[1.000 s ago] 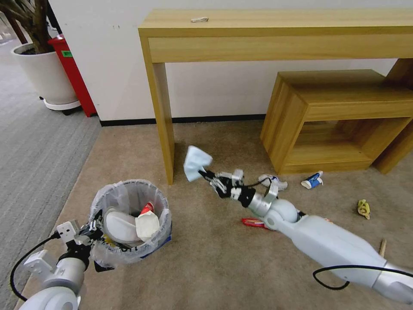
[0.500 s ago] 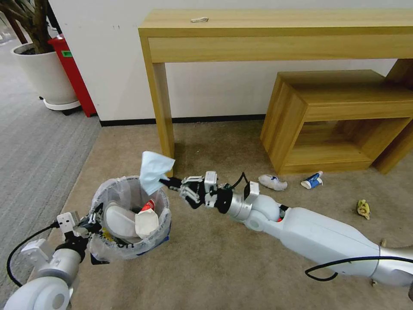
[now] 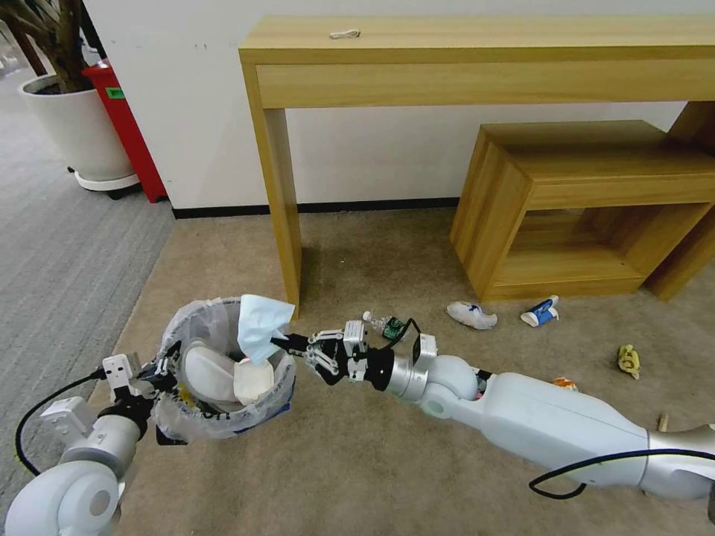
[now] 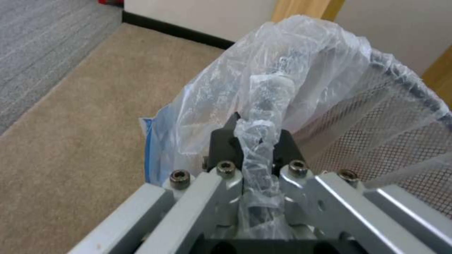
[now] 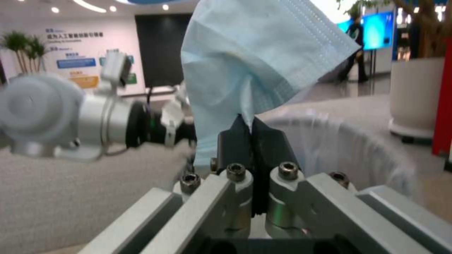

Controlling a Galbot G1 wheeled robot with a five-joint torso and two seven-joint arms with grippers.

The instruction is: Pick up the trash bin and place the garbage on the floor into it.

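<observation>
Right gripper (image 3: 287, 344) pinches a pale blue face mask (image 3: 259, 326) by its lower edge, fingertips clamped tight on the fabric; mask stands up over the near-right rim of the trash bin (image 3: 216, 428). Left gripper (image 3: 158, 377) is closed on the bin's rim and bunched plastic liner (image 4: 263, 116), holding the bin up off the beige carpet (image 3: 357, 461) at its left side. Bin already holds a white slipper (image 3: 208, 378) and crumpled white litter. Risks, as judged: the mask is light and sits at the rim rather than over the centre, so on release it could drape on the edge or slide outside; the grip is partly on loose liner, which could slip and tip the bin. Left on the carpet: a second slipper (image 3: 471, 314) and a blue-white carton (image 3: 541, 311) near the low wooden shelf unit (image 3: 588, 201), a small bottle (image 3: 381, 324) beside the right wrist, a yellowish scrap (image 3: 630, 360), and a wooden stick (image 3: 662, 422) towards the right edge. The desk leg (image 3: 281, 201) stands just behind the bin, crowding that side.
</observation>
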